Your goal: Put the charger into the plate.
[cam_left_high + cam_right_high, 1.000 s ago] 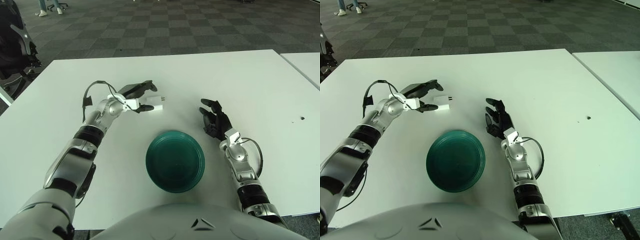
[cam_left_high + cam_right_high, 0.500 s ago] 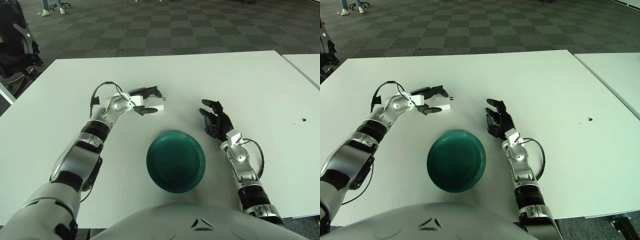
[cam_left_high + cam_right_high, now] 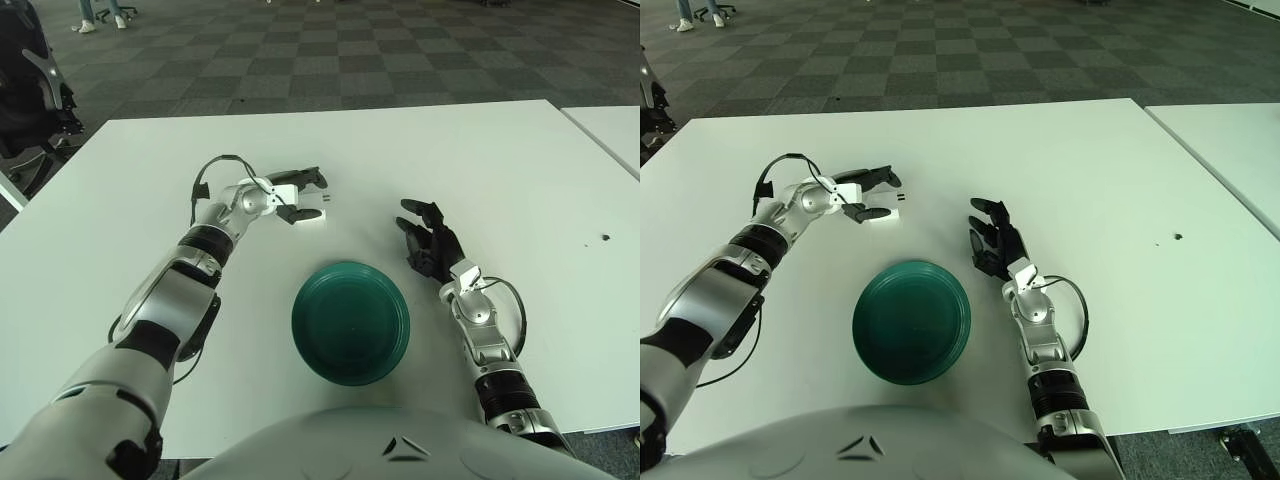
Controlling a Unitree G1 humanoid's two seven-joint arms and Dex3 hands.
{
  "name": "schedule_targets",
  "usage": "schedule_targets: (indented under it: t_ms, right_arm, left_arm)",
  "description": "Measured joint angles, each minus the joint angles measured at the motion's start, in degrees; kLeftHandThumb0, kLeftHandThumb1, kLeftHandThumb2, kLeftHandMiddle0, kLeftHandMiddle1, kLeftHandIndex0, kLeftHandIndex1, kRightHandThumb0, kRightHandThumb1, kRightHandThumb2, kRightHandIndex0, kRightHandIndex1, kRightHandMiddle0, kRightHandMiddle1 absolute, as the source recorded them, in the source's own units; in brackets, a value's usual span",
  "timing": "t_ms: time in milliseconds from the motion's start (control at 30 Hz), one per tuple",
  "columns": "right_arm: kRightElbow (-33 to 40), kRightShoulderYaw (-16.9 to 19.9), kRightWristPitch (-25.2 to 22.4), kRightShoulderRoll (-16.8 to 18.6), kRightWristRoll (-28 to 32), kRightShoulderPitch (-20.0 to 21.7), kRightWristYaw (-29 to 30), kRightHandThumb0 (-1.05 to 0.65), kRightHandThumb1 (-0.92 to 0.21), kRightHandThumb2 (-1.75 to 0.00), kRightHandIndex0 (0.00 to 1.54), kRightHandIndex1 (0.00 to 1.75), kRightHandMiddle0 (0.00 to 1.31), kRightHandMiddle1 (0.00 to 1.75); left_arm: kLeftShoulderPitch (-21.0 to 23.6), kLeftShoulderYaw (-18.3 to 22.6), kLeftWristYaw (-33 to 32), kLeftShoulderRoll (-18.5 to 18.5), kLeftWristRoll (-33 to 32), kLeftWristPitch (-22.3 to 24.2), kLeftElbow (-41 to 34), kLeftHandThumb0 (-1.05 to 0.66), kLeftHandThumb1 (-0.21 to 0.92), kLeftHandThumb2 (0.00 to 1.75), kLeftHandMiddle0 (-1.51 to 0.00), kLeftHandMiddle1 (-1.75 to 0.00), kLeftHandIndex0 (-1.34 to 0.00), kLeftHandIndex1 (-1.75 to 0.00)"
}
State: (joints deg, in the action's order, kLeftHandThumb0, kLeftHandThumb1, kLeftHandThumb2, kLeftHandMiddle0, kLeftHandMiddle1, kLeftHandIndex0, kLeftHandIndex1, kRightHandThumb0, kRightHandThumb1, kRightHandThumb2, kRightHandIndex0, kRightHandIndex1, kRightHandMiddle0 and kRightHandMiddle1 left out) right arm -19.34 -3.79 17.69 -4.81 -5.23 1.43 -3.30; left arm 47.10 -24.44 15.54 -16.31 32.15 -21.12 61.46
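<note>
The white charger (image 3: 314,212) lies on the white table (image 3: 520,180), behind and to the left of the dark green plate (image 3: 351,322). My left hand (image 3: 303,197) reaches over the charger's left end. Its upper fingers (image 3: 308,178) stand above the charger and its thumb lies at the charger's near side, with a gap still between them. The charger rests on the table. My right hand (image 3: 430,245) lies on the table to the right of the plate, fingers spread and holding nothing. The plate holds nothing.
A second white table (image 3: 612,128) stands at the far right across a narrow gap. A small dark spot (image 3: 604,237) marks the table at the right. A dark chair (image 3: 30,90) stands off the table's left corner.
My left hand has moved right and forward to the charger, and its fingers have stayed spread around it. The charger, plate and right hand have not moved.
</note>
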Motion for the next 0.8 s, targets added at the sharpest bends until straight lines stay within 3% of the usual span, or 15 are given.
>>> schedule_targets:
  t_ms: [300,567,800]
  right_arm:
    - [-0.7,0.2,-0.3,0.4,1.7,0.6,-0.6,-0.55,-0.92,-0.69,0.58,0.06,0.0,0.87]
    - [-1.3,0.1,-0.3,0.3,1.7,1.1,-0.5,-0.53,-0.92,-0.69,0.59,0.07,0.0,0.93]
    - [-1.9,0.1,0.0,0.4,1.7,1.5,-0.6,-0.53,-0.92,-0.69,0.6,0.08,0.01,0.95]
  left_arm:
    - [0.7,-2.6,-8.6,0.4,3.7,-0.2,3.0,-1.05,0.92,0.82,-0.35,-0.02,-0.04,-0.9]
    - [0.9,-3.1,-15.2,1.5,4.6,-0.3,4.6,-1.05,0.92,0.79,-0.35,-0.01,-0.15,-1.02]
    - [1.3,-3.3,-17.8,2.8,4.6,-0.8,7.3,-1.05,0.92,0.78,-0.35,-0.01,-0.17,-1.06]
